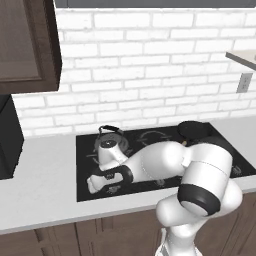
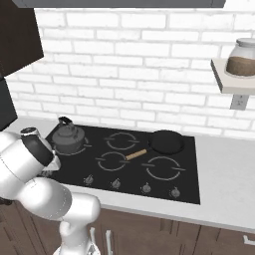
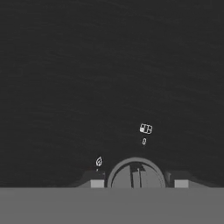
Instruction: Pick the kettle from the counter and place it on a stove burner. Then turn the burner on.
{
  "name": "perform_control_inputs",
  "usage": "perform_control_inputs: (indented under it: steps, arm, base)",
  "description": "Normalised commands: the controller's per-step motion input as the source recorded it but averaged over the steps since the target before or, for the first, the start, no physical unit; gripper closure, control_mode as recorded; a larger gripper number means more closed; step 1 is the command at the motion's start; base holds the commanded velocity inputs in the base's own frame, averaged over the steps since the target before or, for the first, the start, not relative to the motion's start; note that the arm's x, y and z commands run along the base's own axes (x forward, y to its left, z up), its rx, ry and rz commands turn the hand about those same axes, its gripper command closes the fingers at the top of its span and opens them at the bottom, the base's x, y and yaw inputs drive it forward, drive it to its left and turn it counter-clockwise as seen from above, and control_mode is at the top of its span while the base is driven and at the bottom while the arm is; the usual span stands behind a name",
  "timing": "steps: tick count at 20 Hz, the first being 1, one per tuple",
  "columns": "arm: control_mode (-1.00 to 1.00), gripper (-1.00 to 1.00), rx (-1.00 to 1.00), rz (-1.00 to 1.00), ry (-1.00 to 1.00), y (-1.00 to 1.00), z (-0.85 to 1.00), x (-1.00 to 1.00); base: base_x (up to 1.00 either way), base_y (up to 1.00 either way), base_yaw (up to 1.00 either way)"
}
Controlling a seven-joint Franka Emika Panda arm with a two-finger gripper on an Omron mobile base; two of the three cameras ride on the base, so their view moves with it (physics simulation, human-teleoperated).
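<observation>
Going L to R in the left base view: dark cabinet up top L, pale counter (image 1: 45, 185), then the black cooktop (image 1: 85, 172). The kettle (image 1: 110, 142) sits upright on the rear-L burner of the cooktop — not on the counter. Just in front of it the arm bends down to the cooktop's front L edge, hand low over the knob row. Further R, a black frying pan (image 1: 194, 130) on the rear-R part of the glass.

Right base view, same order: kettle (image 2: 68, 138) at far L on its ring, pan (image 2: 166, 142) with wooden handle mid-R, jar (image 2: 241, 57) on a shelf upper R.

Hand view: the gripper (image 3: 139, 183) points straight at the black glass, a round knob (image 3: 136, 173) between its two fingertips (image 3: 97, 183), small flame icon beside it. Fingers stand either side of the knob, close to it; can't tell if they actually pinch it. Kettle is behind the gripper, near but apart — not held.
</observation>
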Motion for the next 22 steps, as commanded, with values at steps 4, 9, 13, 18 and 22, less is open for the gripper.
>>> perform_control_inputs:
  steps: [4,9,13,18,22]
  arm:
    - [-1.00,1.00,0.00,0.29,-0.01,-0.05,-0.30,-0.01]
    - [-1.00,1.00,0.00,0.31,-0.01,-0.08,-0.32,0.00]
    - [-1.00,1.00,0.00,0.31,-0.01,-0.08,-0.32,0.00]
    - [-1.00,1.00,0.00,0.25,0.00,-0.01,-0.22,-0.01]
    - [-1.00,1.00,0.00,0.05,-0.04,-0.01,0.00,-0.03]
  base:
    - [0.00,0.00,0.00]
    - [0.00,0.00,0.00]
    - [0.00,0.00,0.00]
    - [0.00,0.00,0.00]
    - [0.00,0.00,0.00]
